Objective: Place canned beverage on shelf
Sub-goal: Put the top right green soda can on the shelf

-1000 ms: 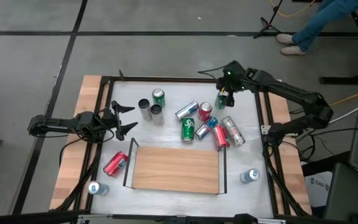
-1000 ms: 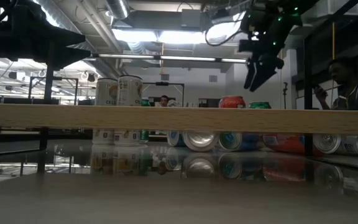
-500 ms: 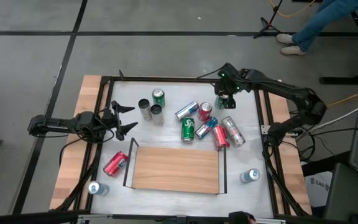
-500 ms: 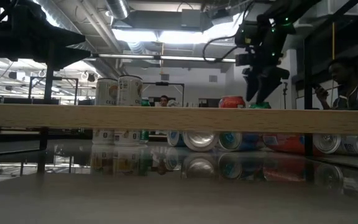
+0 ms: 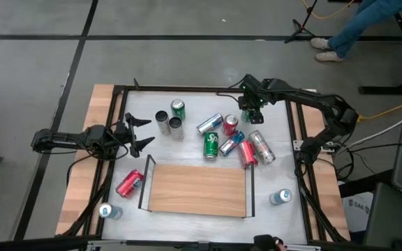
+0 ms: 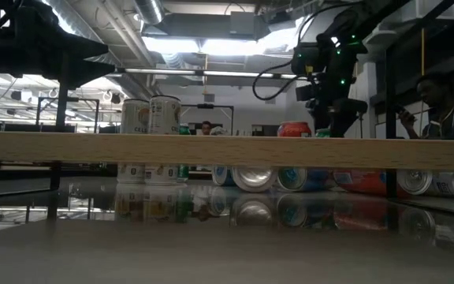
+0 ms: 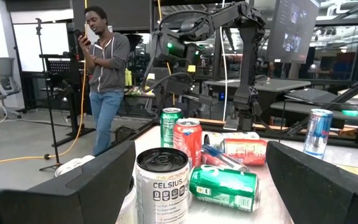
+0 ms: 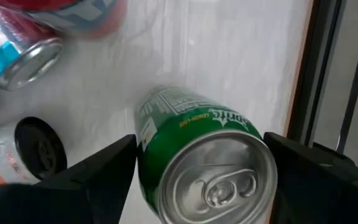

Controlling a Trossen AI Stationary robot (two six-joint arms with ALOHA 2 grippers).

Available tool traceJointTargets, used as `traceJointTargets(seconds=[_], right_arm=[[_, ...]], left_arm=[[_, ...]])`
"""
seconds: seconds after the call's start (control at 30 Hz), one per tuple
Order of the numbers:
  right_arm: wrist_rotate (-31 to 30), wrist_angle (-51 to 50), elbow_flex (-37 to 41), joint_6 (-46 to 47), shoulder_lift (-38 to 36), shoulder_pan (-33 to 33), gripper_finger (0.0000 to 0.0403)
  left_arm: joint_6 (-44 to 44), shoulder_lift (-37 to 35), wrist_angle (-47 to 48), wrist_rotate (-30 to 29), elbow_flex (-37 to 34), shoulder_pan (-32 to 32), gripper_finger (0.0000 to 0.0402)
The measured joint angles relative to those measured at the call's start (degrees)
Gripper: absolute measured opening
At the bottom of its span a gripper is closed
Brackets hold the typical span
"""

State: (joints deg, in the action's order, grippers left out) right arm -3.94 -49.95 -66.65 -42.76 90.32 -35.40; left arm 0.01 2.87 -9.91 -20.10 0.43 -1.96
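The green can (image 8: 201, 155) stands upright on the white table (image 5: 271, 150), near the table's far right corner and well away from the shelf (image 5: 197, 189). It is shiny green with white letters on its side and a silver top with a pull tab. The right gripper (image 5: 250, 111) is right above this can, with one dark finger on each side of it, spread wide and not squeezing it. The shelf is a flat light-brown wooden board with thin black rails at its two short ends, and it lies at the near middle of the table with no cans on it. Beyond the shelf is a bunch of other cans, some standing and some lying down, in red, green, blue and silver. A red can (image 5: 129, 183) lies just to the left of the shelf. The left gripper (image 5: 139, 132) waits off to the shelf's far left, with its fingers spread open and holding nothing. The table has a black frame and stands on a gray floor. In the room behind, a person (image 7: 104, 74) stands looking at a phone.
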Motion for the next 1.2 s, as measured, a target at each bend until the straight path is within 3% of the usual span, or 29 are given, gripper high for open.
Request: traceJointTargets(seconds=[0.33,0.53,0.9,1.2], right_arm=[[-1.15,-0.27,-0.17,4.89,0.39,0.11,0.0273],[-3.56,-1.20,-0.15,16.20,0.42,0.11,0.0289],[-7.33,-2.77,-0.04,47.17,0.48,0.09,0.0291],[-7.87,-2.60,0.02,49.59,0.55,0.11,0.0317]], left_arm=[[0.00,0.00,-0.01,0.00,0.00,0.02,0.0354],[0.00,0.00,0.00,0.00,0.00,0.02,0.0354],[0.00,0.00,0.00,0.00,0.01,0.00,0.0354],[0.00,0.01,-0.01,0.00,0.02,0.01,0.0354]])
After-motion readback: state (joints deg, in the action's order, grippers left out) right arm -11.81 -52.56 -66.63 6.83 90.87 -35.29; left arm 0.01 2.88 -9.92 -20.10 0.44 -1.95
